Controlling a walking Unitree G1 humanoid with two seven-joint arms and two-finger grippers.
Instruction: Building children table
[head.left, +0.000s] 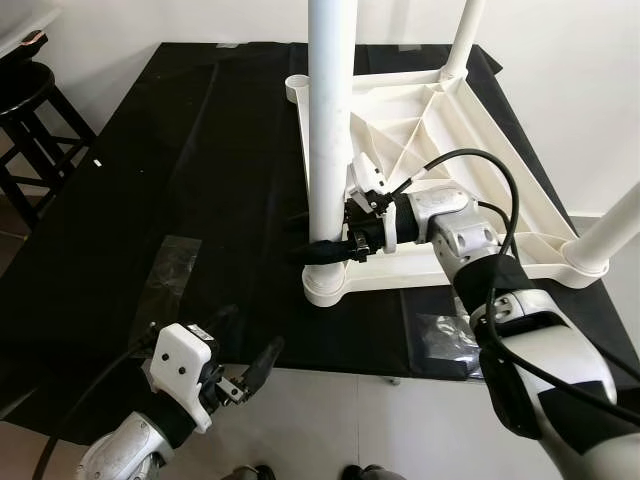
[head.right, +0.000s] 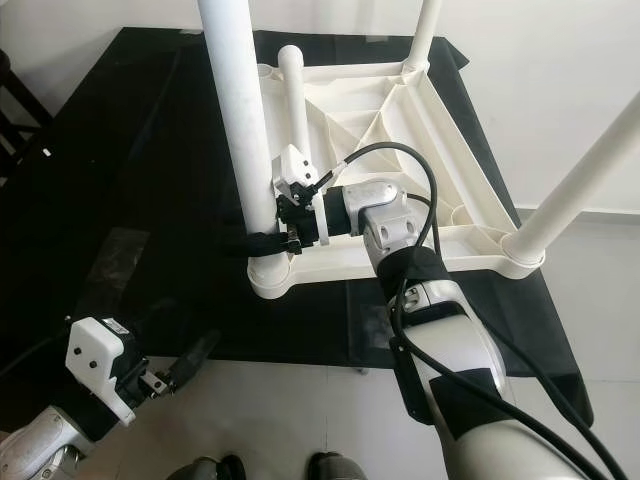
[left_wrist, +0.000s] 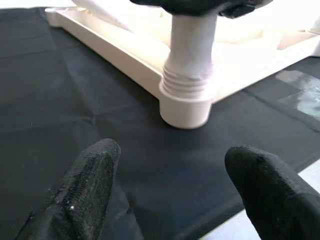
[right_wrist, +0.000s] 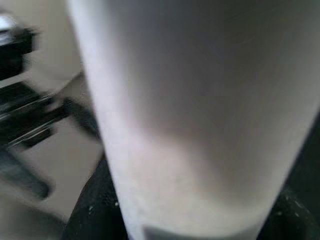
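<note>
In front of you, the upturned children's table (head.left: 430, 130) lies on the tabletop (head.left: 150, 180). Its near-left leg (head.left: 330, 120) stands upright in the corner socket (head.left: 328, 282). A stool (head.left: 30, 110) stands far left.

The right arm (head.left: 545, 350) is silver metal in rounded segments, with a black band wrapped round the forearm and a black patch lower down. A thick black cable (head.left: 490, 170) loops up from its wrist and runs back along the arm. The wrist is a silver cylinder with round screw recesses, ending in a black collar. On top sits a small white camera housing (head.left: 366, 176). The right gripper (head.left: 322, 250) has long black fingers. The left arm (head.left: 130, 445) is silver too (black cable trailing beside it), with a white boxy housing (head.left: 182, 365) carrying a small label. The left gripper (left_wrist: 170, 187) has textured, rubbery black fingers (left_wrist: 87, 182).
</note>
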